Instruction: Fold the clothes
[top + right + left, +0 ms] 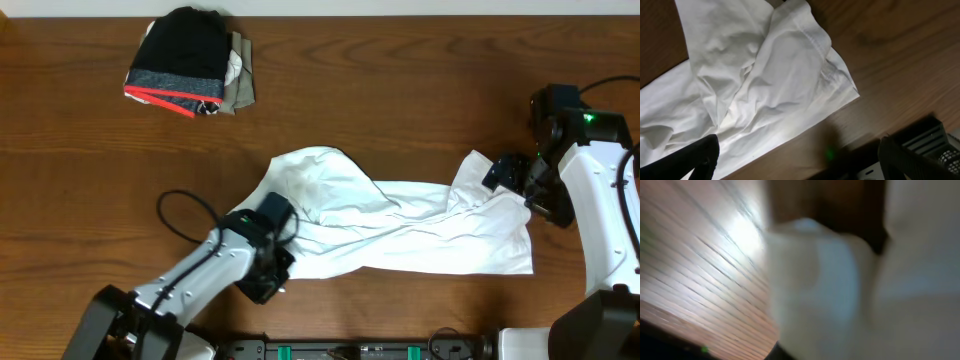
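A large white shirt [400, 225] lies crumpled across the middle of the wooden table [400, 90]. At the shirt's lower left edge my left gripper [280, 250] is shut on the cloth. Its own view is blurred and filled with white fabric [840, 290] close to the lens. My right gripper [505, 175] hovers over the shirt's right end, open. Between its black fingers [690, 160] lie the shirt's hem [790, 95] and bare wood, and nothing is held. A folded pile with a black garment [185, 45] on top sits at the far left.
The pile also shows grey and red edges [170, 92] and a beige piece [240, 85]. A black cable loop [185, 215] hangs beside the left arm. The arms' mounting hardware [360, 350] runs along the near table edge.
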Robot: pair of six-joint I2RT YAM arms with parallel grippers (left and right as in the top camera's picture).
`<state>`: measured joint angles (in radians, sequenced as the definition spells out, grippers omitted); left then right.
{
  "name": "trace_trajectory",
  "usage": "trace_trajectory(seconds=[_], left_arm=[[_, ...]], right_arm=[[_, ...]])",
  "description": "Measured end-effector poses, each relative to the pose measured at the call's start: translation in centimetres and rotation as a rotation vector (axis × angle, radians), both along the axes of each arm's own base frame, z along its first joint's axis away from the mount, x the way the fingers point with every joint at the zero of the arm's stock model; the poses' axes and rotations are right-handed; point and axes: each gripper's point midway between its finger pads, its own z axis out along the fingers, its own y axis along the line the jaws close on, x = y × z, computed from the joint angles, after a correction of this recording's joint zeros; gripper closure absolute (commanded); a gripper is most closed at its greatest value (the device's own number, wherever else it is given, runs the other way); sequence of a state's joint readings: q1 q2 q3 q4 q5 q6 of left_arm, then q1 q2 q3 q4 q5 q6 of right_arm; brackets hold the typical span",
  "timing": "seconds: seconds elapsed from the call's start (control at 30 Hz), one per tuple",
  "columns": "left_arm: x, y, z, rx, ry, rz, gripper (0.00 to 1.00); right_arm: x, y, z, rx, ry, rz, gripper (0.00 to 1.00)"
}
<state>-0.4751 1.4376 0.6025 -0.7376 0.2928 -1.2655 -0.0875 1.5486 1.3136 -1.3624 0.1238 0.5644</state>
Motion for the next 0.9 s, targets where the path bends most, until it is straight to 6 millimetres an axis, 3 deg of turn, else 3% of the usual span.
trace_trajectory(seconds=[0.33,0.67,0.9], left_arm=[[1.9,3.7,0.0,-0.022,-0.015,0.082,0.94],[3.0,7.0,0.0,-0.033,-0.028,0.195,0.94],[3.4,9.2,0.0,-0.037,-0.038,0.288,0.94]], right_arm=[[-1.6,-0.7,-3.2,0.008,0.045,-0.066,0.01],[-1.2,1.8,-7.0,0.158,0.004,0.055,0.01],[-2.4,3.7,-8.8,0.267,0.018,0.126,0.01]])
